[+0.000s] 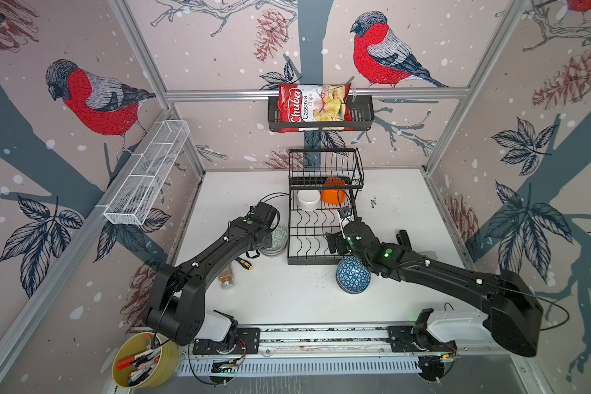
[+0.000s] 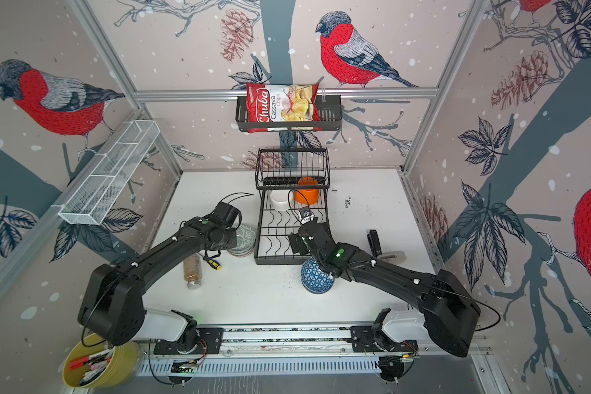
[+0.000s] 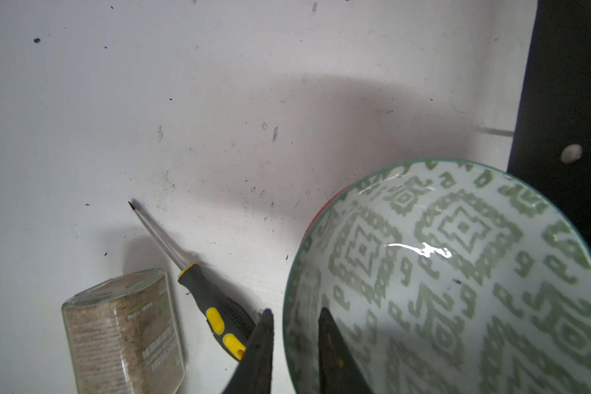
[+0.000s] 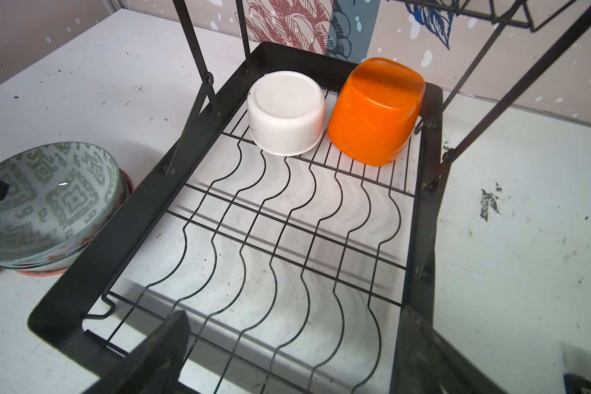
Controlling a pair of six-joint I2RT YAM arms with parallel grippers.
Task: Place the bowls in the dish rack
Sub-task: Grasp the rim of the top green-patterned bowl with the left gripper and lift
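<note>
**Dish rack** – large black wire dish rack (image 4: pixel 130 221) with a raised basket tier, standing at the far middle of the white tabletop (image 1: pixel 287 300).
- Lower tier, far end: plain white round bowl (image 4: pixel 285 109) on the left and orange rounded-square plastic bowl (image 4: pixel 376 109) on the right, side by side, both upside down.

**Bowls on the tabletop**
- Green-patterned ceramic bowl (image 3: pixel 458 273): upright on top of a stack, just left of the rack.
- Blue ceramic bowl with white geometric pattern (image 1: pixel 352 276): upright, just beside the rack's near right corner.

**Pincers**
- Left pincer (image 3: pixel 294 312): narrow, one finger either side of the green-patterned bowl's rim. Whether it pinches cannot be told.
- Right pincer (image 4: pixel 296 312): spread wide, holding nothing, over the rack's near end.

**Other items**
- Black-and-yellow-handled screwdriver (image 3: pixel 215 307) and a clear spice jar (image 3: pixel 123 334) lie left of the stack.
</note>
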